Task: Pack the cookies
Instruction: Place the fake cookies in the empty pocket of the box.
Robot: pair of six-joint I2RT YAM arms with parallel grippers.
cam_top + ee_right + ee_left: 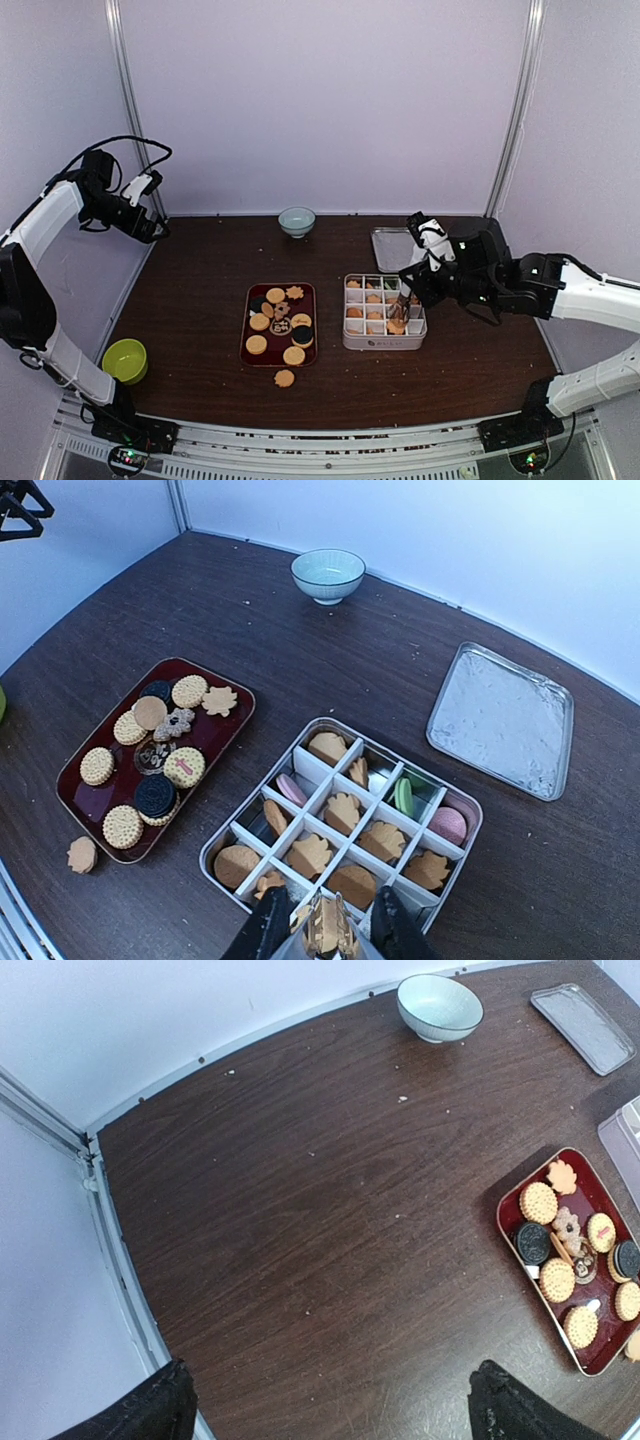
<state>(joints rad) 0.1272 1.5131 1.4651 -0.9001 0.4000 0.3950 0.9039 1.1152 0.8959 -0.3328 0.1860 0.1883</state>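
Several cookies (276, 296) lie on a dark red tray (247, 330) at mid-table; one loose cookie (285, 378) rests on the table in front of it. A divided tin box (384, 343) to the right holds leaf-shaped, round, pink and green cookies (342, 812) in its compartments. My right gripper (403, 305) hovers over the tin's near edge, shut on a tong-like tool that reaches down into the tin. My left gripper (152, 226) is raised at the far left, away from the tray, open and empty (335, 1400).
A pale bowl (296, 221) stands at the back of the table. The tin's lid (392, 248) lies behind the tin. A green bowl (125, 360) sits at the table's near left edge. White walls close in the back and both sides.
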